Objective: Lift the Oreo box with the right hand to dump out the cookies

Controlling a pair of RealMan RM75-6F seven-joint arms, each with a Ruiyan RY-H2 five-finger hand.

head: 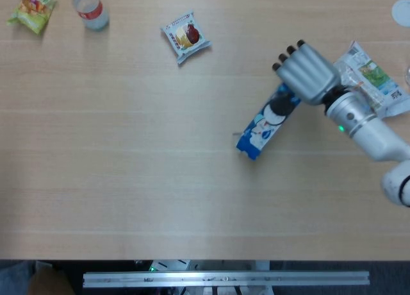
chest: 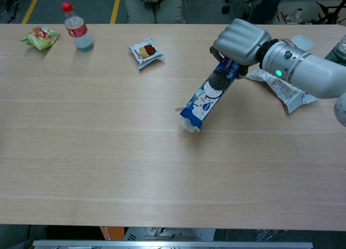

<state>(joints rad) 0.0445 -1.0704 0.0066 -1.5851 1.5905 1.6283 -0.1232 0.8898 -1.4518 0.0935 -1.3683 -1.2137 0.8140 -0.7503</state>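
My right hand (head: 307, 74) (chest: 240, 41) grips the upper end of the blue Oreo box (head: 268, 121) (chest: 210, 95). The box hangs tilted in the air, its opened lower end pointing down and to the left over the table. No cookies show outside the box. The left hand appears in neither view.
A white snack bag (head: 370, 83) (chest: 281, 86) lies just right of my right hand. A small wrapped snack (head: 186, 36) lies at the back middle. A red-capped bottle (head: 89, 8) and a green packet (head: 32, 10) sit back left. A white lid (chest: 301, 42) and a green bottle (chest: 339, 48) stand far right.
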